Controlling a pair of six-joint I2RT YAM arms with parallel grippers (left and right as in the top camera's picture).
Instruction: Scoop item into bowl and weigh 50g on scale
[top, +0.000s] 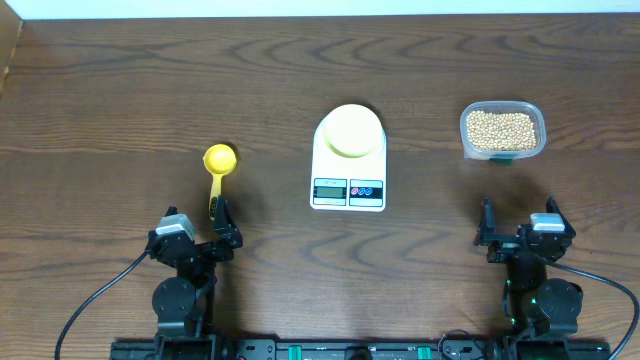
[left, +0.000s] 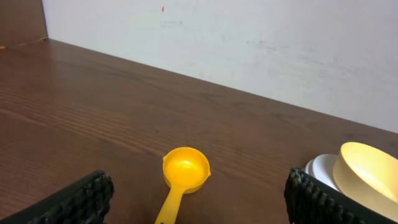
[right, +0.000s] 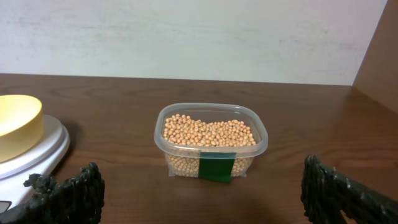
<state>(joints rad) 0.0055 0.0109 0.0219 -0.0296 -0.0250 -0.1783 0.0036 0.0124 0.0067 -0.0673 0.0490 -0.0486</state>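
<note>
Tan beans (top: 502, 128) (right: 208, 132) fill a clear plastic tub (top: 503, 130) (right: 211, 140) at the right of the table. A pale-yellow bowl (top: 351, 130) (left: 370, 177) (right: 15, 124) rests on the white scale (top: 349, 165) (right: 37, 155) in the middle. A bright yellow scoop (top: 219, 170) (left: 183, 174) lies at the left, handle toward me. My left gripper (top: 218, 215) (left: 196, 202) stands open just short of the scoop's handle. My right gripper (top: 517, 225) (right: 202, 196) is open, well short of the tub, with nothing between its fingers.
The scale's display and two buttons (top: 348, 190) face the near edge. A green label (right: 216, 168) marks the tub's near wall. A pale wall (left: 249, 43) rises behind the table's far edge.
</note>
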